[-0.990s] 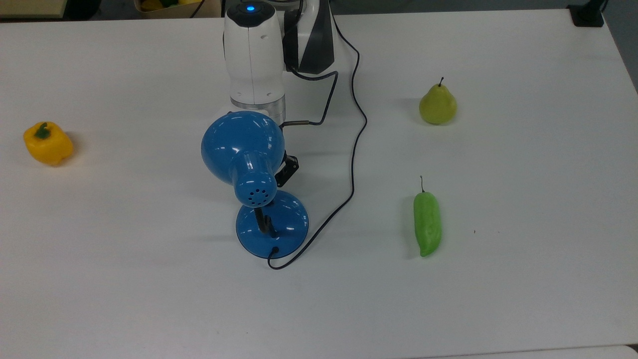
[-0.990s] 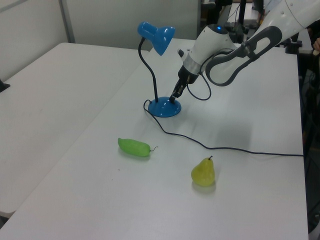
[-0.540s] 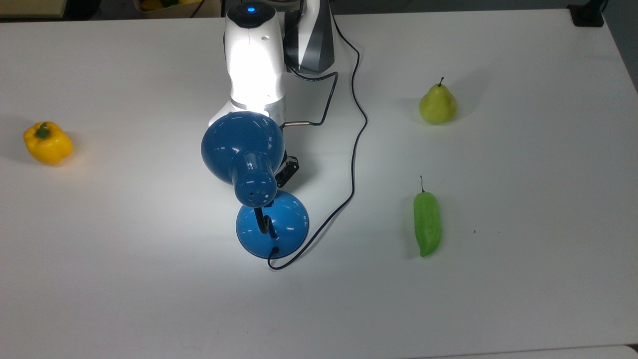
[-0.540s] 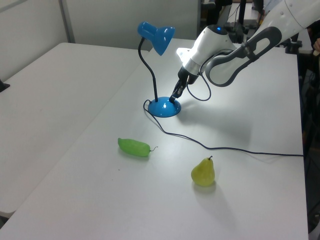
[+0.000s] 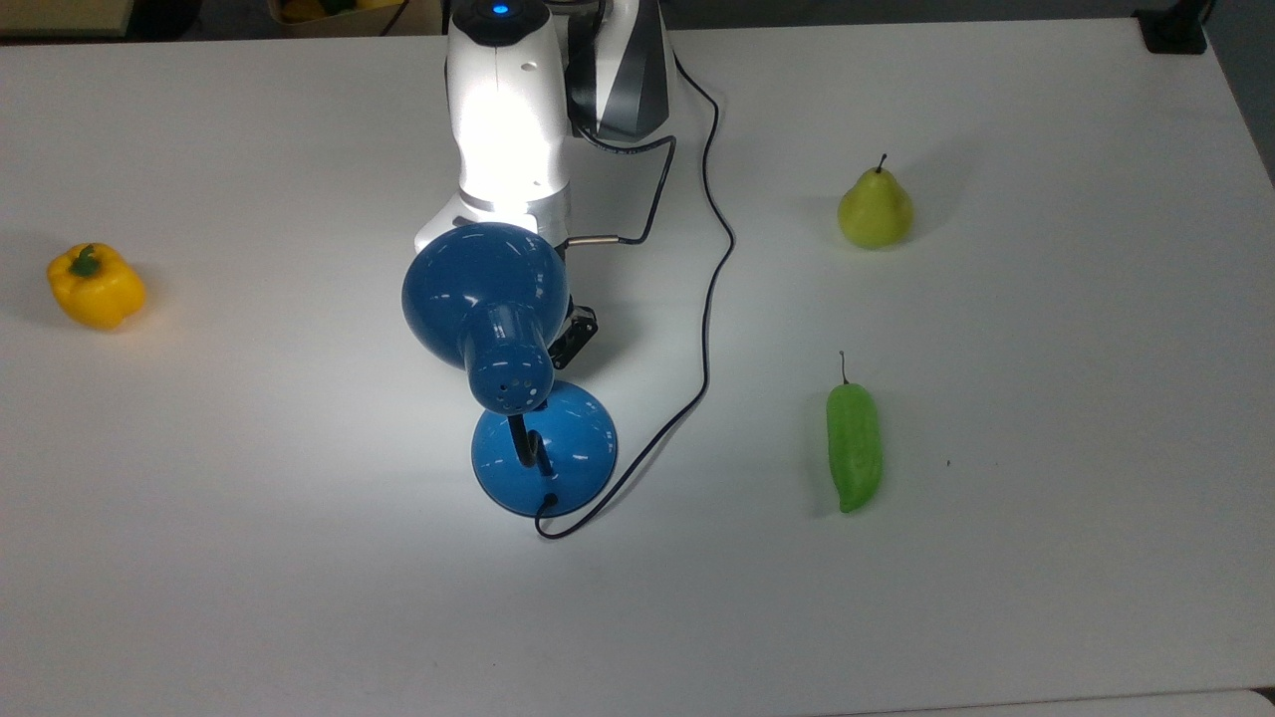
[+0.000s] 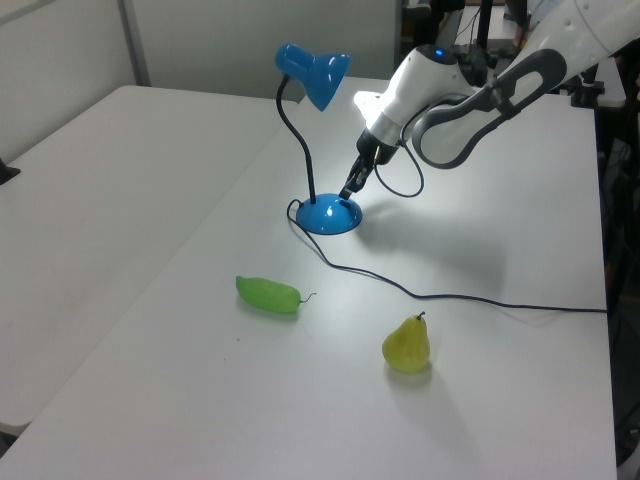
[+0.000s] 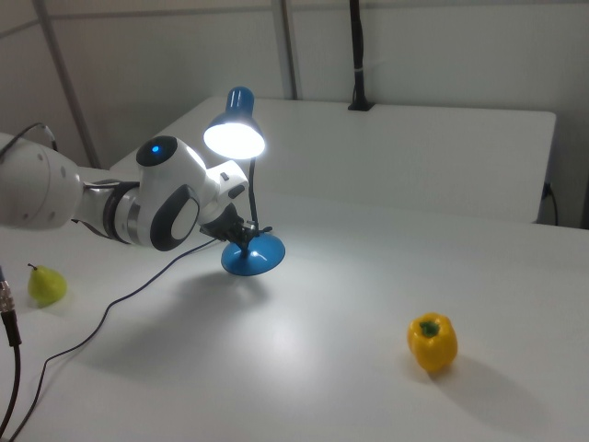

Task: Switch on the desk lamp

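The desk lamp is lit: its blue shade (image 7: pixel 236 134) glows and throws a bright patch over the arm and table. Seen from the top view, the shade (image 5: pixel 485 289) hangs over the round blue base (image 5: pixel 558 468). My gripper (image 6: pixel 350 189) hovers just above the base's (image 6: pixel 328 215) edge on the left view's right, its dark fingers close together with nothing between them. In the top view the gripper (image 5: pixel 575 337) is half hidden under the shade. In the right view the gripper (image 7: pixel 245 230) sits right beside the lamp's black neck.
The lamp's thin black cord (image 5: pixel 711 289) loops from the base past the arm. A green pear (image 5: pixel 875 209) and a long green vegetable (image 5: pixel 854 448) lie at the top view's right. A yellow bell pepper (image 5: pixel 96 287) sits far at the top view's left.
The lamp was dark a second ago and lit half a second ago; it stays lit. My gripper has since risen slightly off the base.
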`<state>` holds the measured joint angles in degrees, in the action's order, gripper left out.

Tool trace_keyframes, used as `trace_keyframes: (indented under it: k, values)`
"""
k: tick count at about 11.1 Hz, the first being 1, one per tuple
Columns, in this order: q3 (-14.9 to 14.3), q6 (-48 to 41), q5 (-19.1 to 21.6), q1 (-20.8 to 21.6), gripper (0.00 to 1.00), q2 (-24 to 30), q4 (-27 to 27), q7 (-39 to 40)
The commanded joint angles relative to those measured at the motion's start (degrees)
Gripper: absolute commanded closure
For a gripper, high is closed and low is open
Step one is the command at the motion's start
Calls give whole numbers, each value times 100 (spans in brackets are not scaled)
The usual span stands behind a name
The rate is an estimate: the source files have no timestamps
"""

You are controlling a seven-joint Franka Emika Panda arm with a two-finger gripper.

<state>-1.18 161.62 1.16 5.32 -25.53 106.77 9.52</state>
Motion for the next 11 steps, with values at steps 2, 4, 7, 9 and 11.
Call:
trace_keyframes:
  k: [2,4,7,9,11]
  values:
    - [12,-1777,8,30,100,899,292,-179]
    - [12,-2841,8,56,99,1180,283,-196]
    - [12,-4232,-1,57,45,1698,248,-214]
    - [3,-4847,-36,48,0,2137,239,-214]
    - [-40,-5549,-36,56,0,2560,82,-397]
